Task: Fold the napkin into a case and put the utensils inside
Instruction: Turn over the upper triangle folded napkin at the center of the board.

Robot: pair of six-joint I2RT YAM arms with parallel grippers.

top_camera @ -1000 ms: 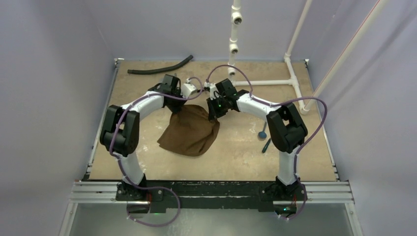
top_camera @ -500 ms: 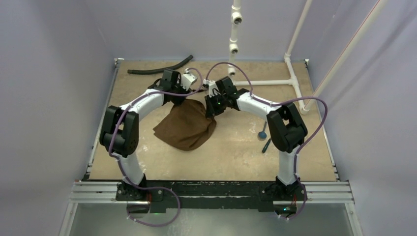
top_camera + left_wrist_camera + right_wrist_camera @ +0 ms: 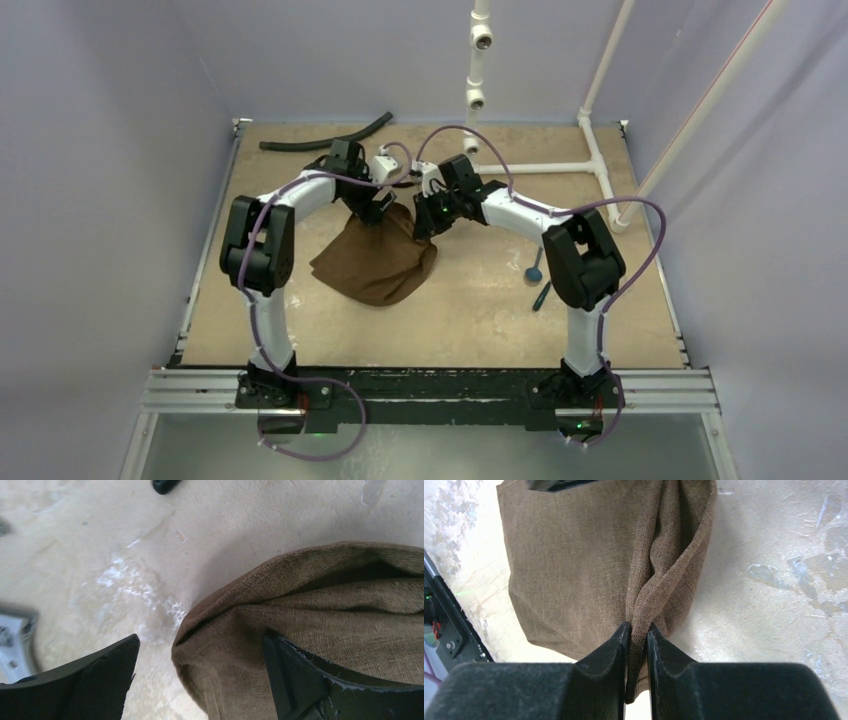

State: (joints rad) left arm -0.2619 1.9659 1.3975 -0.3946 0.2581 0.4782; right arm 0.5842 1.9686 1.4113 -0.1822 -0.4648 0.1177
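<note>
1. Jaws of the right gripper (image 3: 638, 628) pinched a bunched edge of the napkin (image 3: 574, 565); the left gripper (image 3: 200, 641) stood wide, straddling a corner without gripping it.
2. Heaped mid-table (image 3: 470, 320), the cloth looked light and limp and likely to sag, so edges and corners seemed the best holds.
3. Beyond it, well apart to the right, lay the utensils (image 3: 536, 272).

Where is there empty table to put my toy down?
Bare table lies between the napkin and the utensils, and along the near edge. Crowded: the far middle, where the left end effector and right end effector meet the napkin.
</note>
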